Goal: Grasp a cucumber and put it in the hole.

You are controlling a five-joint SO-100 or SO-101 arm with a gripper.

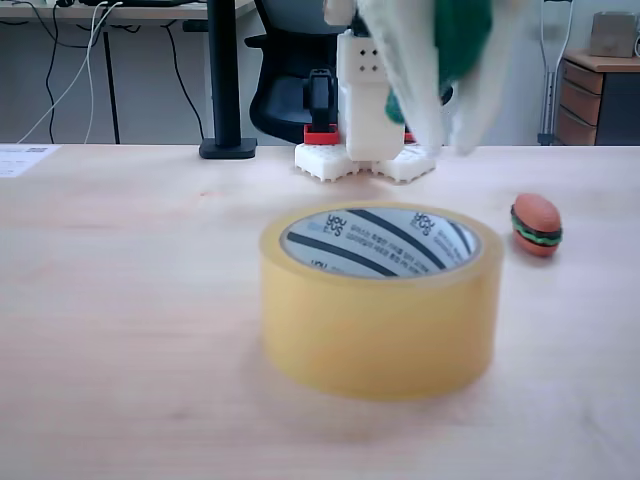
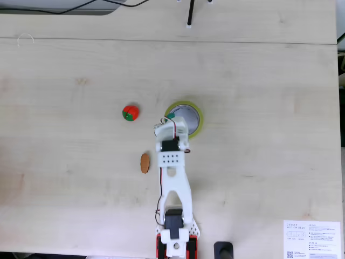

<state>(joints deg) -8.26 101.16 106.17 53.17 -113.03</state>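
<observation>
Holding the cucumber [image 1: 462,35] between its white fingers [image 1: 412,80], the gripper [image 1: 440,125] hangs above the tape roll [image 1: 380,310] in the low fixed view — the fingers are closed on the dark green toy and blurred. Only a part of the green body is seen between them, high over the back rim of the roll. In the top-down fixed view the gripper [image 2: 171,120] is at the left edge of the tape roll [image 2: 195,125], and a small green piece of the cucumber [image 2: 170,115] shows just beside the roll's rim.

The hole [image 1: 380,240] of the roll shows its white core with black stripes. In the low view, a small toy hamburger [image 1: 536,225] lies on the table [image 1: 120,300] to the right of the roll, well apart from it. In the top-down view, a red and green toy [image 2: 130,113] lies to the left of the roll, and a flat brown oval piece [image 2: 144,163] lies below and left of the roll, near the arm [image 2: 173,183].
</observation>
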